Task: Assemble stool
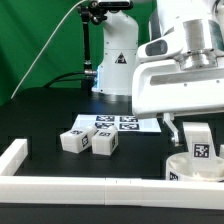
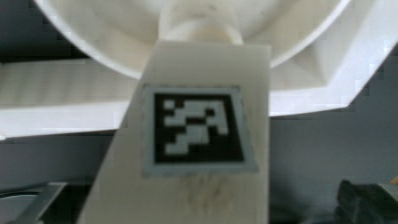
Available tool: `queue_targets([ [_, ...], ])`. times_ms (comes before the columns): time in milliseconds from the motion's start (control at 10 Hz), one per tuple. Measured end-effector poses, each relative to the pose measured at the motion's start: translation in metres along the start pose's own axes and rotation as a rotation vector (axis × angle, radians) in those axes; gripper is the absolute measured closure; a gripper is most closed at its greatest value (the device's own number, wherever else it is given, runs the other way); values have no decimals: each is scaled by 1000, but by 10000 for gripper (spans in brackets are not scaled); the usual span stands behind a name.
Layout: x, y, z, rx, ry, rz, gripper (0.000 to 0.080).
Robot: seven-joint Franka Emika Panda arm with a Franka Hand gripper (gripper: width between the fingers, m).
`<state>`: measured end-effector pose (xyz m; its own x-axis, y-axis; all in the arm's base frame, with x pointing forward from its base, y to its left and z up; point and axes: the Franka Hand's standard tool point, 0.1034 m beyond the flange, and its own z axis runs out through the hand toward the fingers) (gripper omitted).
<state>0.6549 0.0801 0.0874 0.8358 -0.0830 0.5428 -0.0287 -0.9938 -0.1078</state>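
The round white seat (image 1: 188, 167) lies at the exterior view's lower right, close to the front rail. A chunky white leg (image 1: 200, 140) with a black-and-white tag stands upright on it. My gripper (image 1: 194, 133) hangs tilted over that leg, one dark finger (image 1: 170, 129) showing beside it. In the wrist view the leg (image 2: 196, 110) runs down onto the seat (image 2: 107, 40), and my gripper (image 2: 199, 206) straddles the leg's near end. Its dark fingertips (image 2: 25, 202) stand apart from the leg with gaps on both sides, so it is open. Two loose legs (image 1: 73, 141) (image 1: 104, 144) lie side by side mid-table.
The marker board (image 1: 112, 123) lies flat behind the loose legs. A long white border rail (image 1: 70, 186) runs along the front and turns up the exterior view's left side (image 1: 12, 155). The arm's white base (image 1: 112, 60) stands at the back.
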Motion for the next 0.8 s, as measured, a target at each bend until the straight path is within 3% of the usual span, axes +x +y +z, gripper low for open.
queue_targets([
  [400, 22, -4, -17, 13, -55, 4, 150],
  [800, 19, -4, -15, 12, -59, 4, 150],
])
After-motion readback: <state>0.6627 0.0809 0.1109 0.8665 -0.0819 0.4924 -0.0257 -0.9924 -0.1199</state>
